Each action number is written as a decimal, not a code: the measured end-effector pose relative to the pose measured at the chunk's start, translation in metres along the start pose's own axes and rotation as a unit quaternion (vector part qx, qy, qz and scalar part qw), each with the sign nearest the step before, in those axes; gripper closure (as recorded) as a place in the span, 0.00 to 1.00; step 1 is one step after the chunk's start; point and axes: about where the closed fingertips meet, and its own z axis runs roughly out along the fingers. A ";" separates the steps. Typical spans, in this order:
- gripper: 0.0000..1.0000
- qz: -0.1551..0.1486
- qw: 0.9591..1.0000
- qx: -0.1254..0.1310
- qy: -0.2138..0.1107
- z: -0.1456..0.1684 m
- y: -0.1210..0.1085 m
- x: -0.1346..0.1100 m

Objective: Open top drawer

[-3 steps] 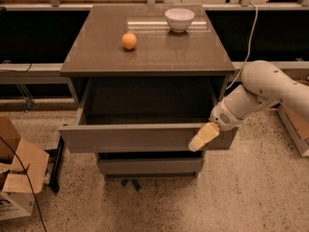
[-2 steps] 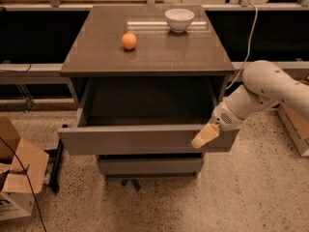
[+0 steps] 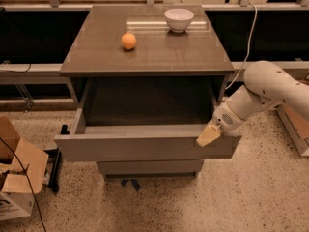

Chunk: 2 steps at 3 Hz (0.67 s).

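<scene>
The top drawer (image 3: 145, 146) stands pulled far out of the grey-brown cabinet, its wide flat front panel toward me and its deep box open and dark inside. A shorter drawer front (image 3: 149, 167) shows below it. My gripper (image 3: 208, 135) is at the right end of the top drawer's front panel, at its upper edge, with its cream-coloured fingertip over the panel. The white arm (image 3: 270, 88) reaches in from the right.
An orange (image 3: 128, 41) and a white bowl (image 3: 178, 19) sit on the cabinet top (image 3: 149, 52). Cardboard boxes (image 3: 17, 178) stand on the floor at the left. Another box edge (image 3: 294, 129) is at the right. A white cable (image 3: 248, 28) hangs behind the cabinet.
The gripper has shifted very slightly along the drawer front; the drawer is pulled out a little further than before.
</scene>
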 end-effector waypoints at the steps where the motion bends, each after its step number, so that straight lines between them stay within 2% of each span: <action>1: 0.33 0.013 1.000 0.008 -0.003 -0.009 0.014 0.015; 2: 0.03 0.015 1.000 0.010 -0.003 -0.010 0.014 0.016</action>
